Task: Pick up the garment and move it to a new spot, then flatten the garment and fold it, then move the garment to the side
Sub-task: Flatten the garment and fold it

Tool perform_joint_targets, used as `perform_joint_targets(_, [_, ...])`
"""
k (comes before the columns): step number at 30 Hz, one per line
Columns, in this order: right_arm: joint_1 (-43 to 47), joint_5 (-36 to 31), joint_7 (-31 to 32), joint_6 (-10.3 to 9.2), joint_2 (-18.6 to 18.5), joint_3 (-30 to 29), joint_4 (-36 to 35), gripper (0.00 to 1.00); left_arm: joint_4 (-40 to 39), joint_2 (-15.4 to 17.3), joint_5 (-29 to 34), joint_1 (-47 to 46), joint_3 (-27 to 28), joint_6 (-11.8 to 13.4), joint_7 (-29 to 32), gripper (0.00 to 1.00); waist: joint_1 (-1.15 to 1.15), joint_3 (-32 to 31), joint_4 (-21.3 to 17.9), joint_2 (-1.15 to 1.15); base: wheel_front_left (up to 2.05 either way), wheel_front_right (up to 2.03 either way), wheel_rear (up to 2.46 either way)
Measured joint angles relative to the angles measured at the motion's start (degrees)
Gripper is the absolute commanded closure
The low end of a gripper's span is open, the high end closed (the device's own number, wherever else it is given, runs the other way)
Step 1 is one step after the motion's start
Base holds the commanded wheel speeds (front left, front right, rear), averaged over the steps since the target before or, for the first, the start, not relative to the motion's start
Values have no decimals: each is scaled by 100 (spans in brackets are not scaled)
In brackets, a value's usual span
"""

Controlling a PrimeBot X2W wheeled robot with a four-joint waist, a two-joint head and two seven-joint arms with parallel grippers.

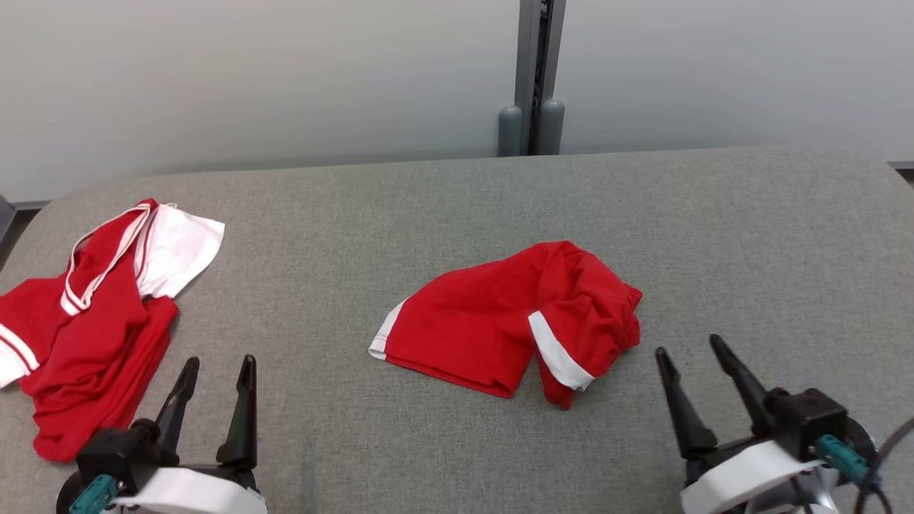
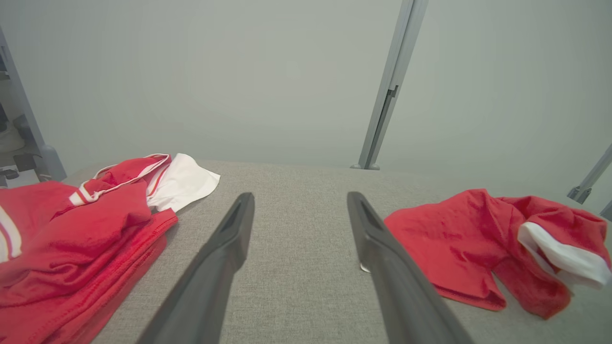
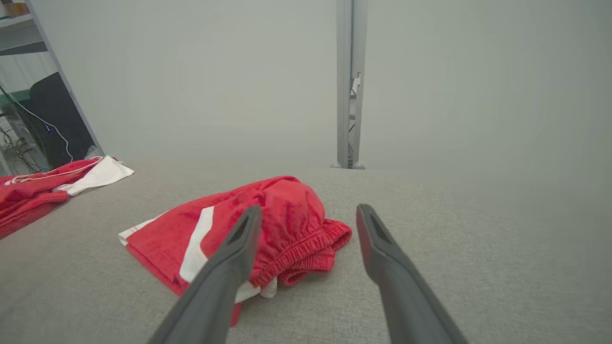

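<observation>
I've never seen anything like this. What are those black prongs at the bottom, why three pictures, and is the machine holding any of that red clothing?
The prongs are the fingers of a two-armed robot's grippers, its hands. The wide picture comes from a camera on its head, looking down at a grey padded table; there the left gripper sits at lower left and the right gripper at lower right. The other two pictures come from cameras on each wrist, looking along that hand's own two fingers.

On the table lie red shorts with white trim, crumpled in the middle, and a red and white shirt bunched at the left edge. Both grippers are open and hold nothing; neither touches the cloth.
</observation>
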Motion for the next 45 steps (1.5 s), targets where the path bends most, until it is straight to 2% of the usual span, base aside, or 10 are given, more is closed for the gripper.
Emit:
perform_joint_targets(7, [-353, 0, 8, 1, -126, 722, 425, 0, 115, -44, 31, -300, -82, -134, -76, 0, 0, 326, 120, 0, 0, 0, 0])
perform_joint_targets(16, [-866, -2, 73, 4, -248, 1072, 1034, 0, 342, -153, 60, -649, -129, -254, -203, 0, 0, 722, 309, 0, 0, 0, 0])
perform_joint_targets(17, [-902, 16, 74, 4, -249, 1084, 1067, 20, 367, -165, 68, -658, -126, -267, -204, 0, 0, 747, 317, 0, 0, 0, 0])
perform_joint_targets(18, [-937, 38, 73, 4, -258, 1094, 1092, 65, 389, -177, 75, -661, -126, -276, -210, 0, 0, 769, 320, 0, 0, 0, 0])
perform_joint_targets(19, [-971, 52, 70, 4, -266, 1104, 1114, 100, 413, -185, 82, -673, -125, -294, -213, 0, 0, 789, 318, 0, 0, 0, 0])
perform_joint_targets(25, [-1069, 145, 67, 4, -281, 1173, 1096, 100, 489, -229, 103, -761, -92, -302, -253, 0, 0, 834, 270, 0, 0, 0, 0])
perform_joint_targets(31, [-1181, 235, 46, 4, -294, 1347, 767, 100, 523, -253, 145, -784, -47, -304, -261, 0, 0, 798, 190, 0, 0, 0, 0])
perform_joint_targets(40, [-1917, 293, 191, 4, -37, 2206, -62, 100, 530, -260, 170, -867, -43, -313, -275, 0, 0, 840, 108, 0, 0, 0, 0])
perform_joint_targets(45, [-2612, 447, 147, 4, 125, 2646, -255, 100, 563, -281, 179, -913, -104, -313, -276, 0, 0, 864, 122, 0, 0, 0, 0])
